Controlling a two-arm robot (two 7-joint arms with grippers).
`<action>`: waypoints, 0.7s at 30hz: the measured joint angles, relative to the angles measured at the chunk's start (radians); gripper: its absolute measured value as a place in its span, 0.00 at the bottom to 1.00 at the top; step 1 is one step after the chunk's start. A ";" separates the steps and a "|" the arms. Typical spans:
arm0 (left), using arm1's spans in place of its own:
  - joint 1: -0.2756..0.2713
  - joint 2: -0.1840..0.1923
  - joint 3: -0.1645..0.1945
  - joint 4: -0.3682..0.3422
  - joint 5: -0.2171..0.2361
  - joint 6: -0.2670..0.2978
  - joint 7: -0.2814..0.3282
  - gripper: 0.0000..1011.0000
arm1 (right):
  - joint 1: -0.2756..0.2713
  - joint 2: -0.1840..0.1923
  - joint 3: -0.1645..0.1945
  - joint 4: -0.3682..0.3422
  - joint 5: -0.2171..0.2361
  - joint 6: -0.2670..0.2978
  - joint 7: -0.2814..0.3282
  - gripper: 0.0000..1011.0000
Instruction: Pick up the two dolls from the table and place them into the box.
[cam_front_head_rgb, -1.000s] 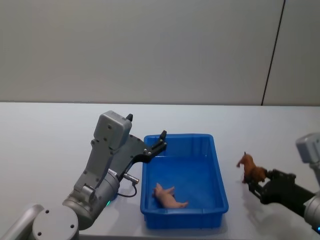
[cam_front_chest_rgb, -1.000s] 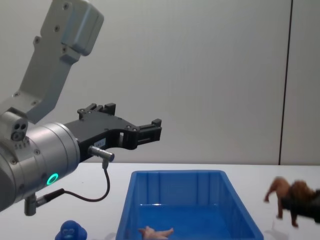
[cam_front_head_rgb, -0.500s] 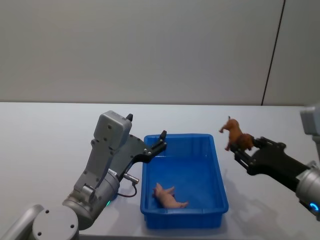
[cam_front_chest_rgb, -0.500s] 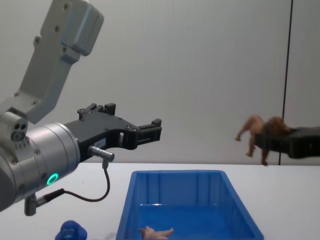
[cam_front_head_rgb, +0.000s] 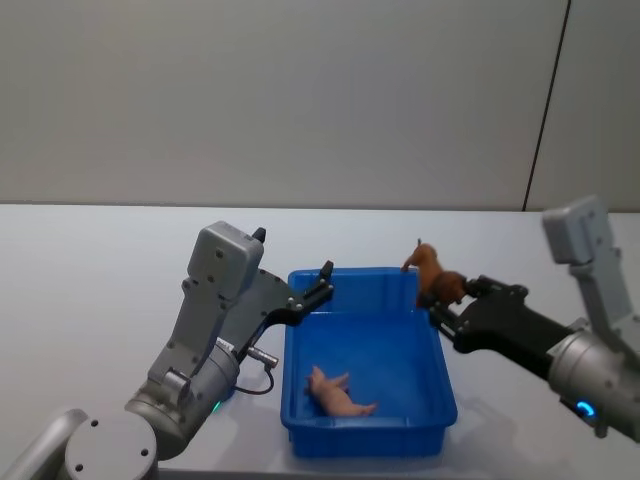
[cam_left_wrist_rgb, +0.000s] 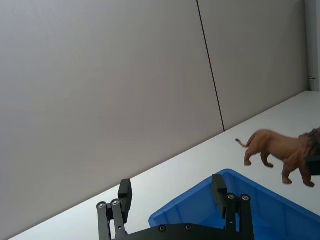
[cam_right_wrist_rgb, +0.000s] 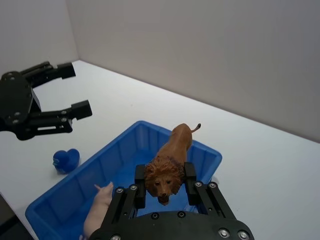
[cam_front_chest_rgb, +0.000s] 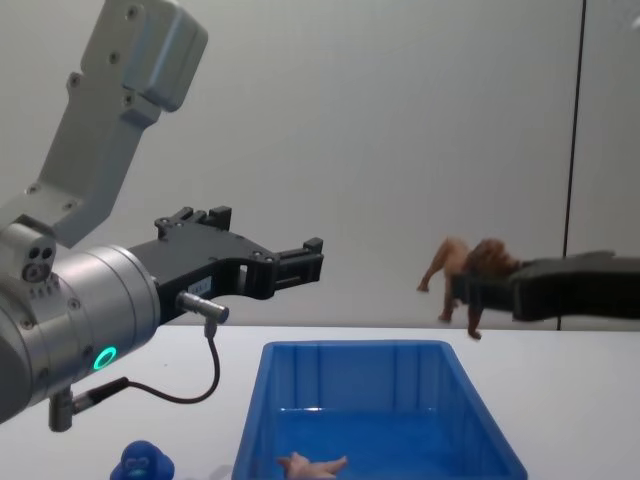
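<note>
R gripper (cam_front_head_rgb: 440, 296) hangs in the air over the 2 o'clock corner of the blue box (cam_front_head_rgb: 365, 441), its arm reaching in from 4 o'clock. Its 2 fingers (cam_right_wrist_rgb: 140, 179) pinch the brown lion (cam_front_head_rgb: 430, 270) by the mane, 1 finger on each side of the head. In the R wrist view the lion (cam_right_wrist_rgb: 173, 151) faces the camera, with body and tail stretched away over the box's (cam_right_wrist_rgb: 56, 199) far wall. In the chest view the lion (cam_front_chest_rgb: 464, 268) is well above the rim (cam_front_chest_rgb: 355, 347), touching nothing but the fingers, legs hanging down, tail end toward 9 o'clock.

L gripper (cam_front_head_rgb: 318, 285) hovers above the box's 10 o'clock corner. Its fingers are spread wide w/ nothing between them, which the L wrist view (cam_left_wrist_rgb: 171, 192) and chest view (cam_front_chest_rgb: 312, 258) both show. From the L wrist cam the lion (cam_left_wrist_rgb: 278, 149) shows beyond the fingers, over the box (cam_left_wrist_rgb: 270, 206).

The blue ape figurine (cam_front_chest_rgb: 143, 465) sits on the white desk (cam_front_head_rgb: 90, 280) just outside the box's 9 o'clock wall, apart from it and under the L arm. In the R wrist view the ape (cam_right_wrist_rgb: 66, 160) is near that long wall.

Inside the box a pink animal figurine (cam_front_head_rgb: 338, 392) lies on its side on the floor, toward the 6 o'clock end.
</note>
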 joint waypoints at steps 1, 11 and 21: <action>0.000 0.000 0.000 0.000 0.000 0.000 0.000 0.99 | 0.003 -0.006 -0.006 0.007 -0.010 0.009 0.000 0.43; 0.000 0.000 0.000 0.000 0.000 0.000 0.000 0.99 | 0.018 -0.034 -0.038 0.050 -0.061 0.045 0.000 0.66; 0.000 0.000 0.000 0.000 0.000 0.000 0.000 0.99 | 0.022 -0.035 -0.040 0.066 -0.064 0.025 -0.001 0.92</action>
